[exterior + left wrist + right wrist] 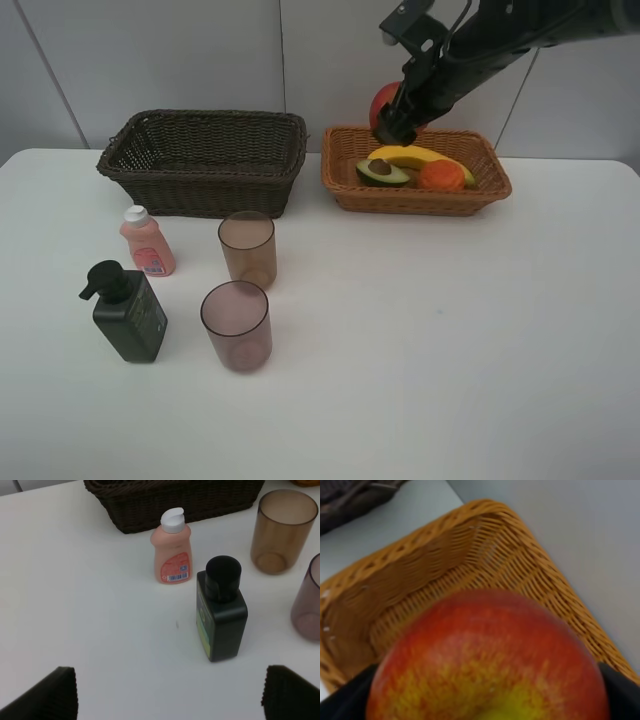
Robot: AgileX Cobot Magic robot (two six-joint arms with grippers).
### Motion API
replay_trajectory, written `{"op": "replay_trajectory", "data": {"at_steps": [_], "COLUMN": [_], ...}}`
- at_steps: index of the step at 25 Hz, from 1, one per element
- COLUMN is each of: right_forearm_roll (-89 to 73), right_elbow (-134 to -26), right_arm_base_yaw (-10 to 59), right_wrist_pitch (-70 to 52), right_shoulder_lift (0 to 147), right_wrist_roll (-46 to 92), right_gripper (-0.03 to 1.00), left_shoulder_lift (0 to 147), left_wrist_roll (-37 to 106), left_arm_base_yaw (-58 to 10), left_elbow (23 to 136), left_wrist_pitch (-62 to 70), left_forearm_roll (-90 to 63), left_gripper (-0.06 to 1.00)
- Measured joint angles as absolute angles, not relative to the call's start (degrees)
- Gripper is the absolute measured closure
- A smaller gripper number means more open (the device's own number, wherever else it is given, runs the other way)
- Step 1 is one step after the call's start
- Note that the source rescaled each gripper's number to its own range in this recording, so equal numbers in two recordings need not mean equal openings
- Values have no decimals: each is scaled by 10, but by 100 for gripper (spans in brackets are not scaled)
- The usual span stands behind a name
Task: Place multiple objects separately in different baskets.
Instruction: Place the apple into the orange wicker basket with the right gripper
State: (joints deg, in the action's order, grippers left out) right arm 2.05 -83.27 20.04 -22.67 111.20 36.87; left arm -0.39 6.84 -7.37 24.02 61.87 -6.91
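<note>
Altogether two baskets (200,186) (400,199), two cups (247,248) (236,326), two bottles (148,244) (129,313)

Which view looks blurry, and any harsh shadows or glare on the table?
Right wrist view: the red apple, very close, is soft, the tan basket slightly blurred. Left wrist view: sharp on the pink bottle and pump bottle. Exterior high view: even light, faint shadows by the cups, no glare.
</note>
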Motion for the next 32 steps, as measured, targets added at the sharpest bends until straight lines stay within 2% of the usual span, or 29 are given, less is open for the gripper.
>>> {"op": "replay_trajectory", "data": {"at_steps": [11, 32], "right_forearm_roll": [18, -7], "right_elbow": [-833, -833], "right_arm_base_yaw": [173, 163], "right_wrist_pitch": [-143, -142], "right_shoulder_lift": [1157, 1168], "right_wrist_roll": [369, 369], "right_gripper": [27, 25], "left_shoulder_lift": [-4, -4], "left_wrist_roll": [68, 68], "left_arm_base_yaw": [-74, -74], "left_elbow": [240, 240], "left_wrist_pitch": [619, 619], "left_forearm_roll": [-69, -69], "left_gripper": [-3, -3]}}
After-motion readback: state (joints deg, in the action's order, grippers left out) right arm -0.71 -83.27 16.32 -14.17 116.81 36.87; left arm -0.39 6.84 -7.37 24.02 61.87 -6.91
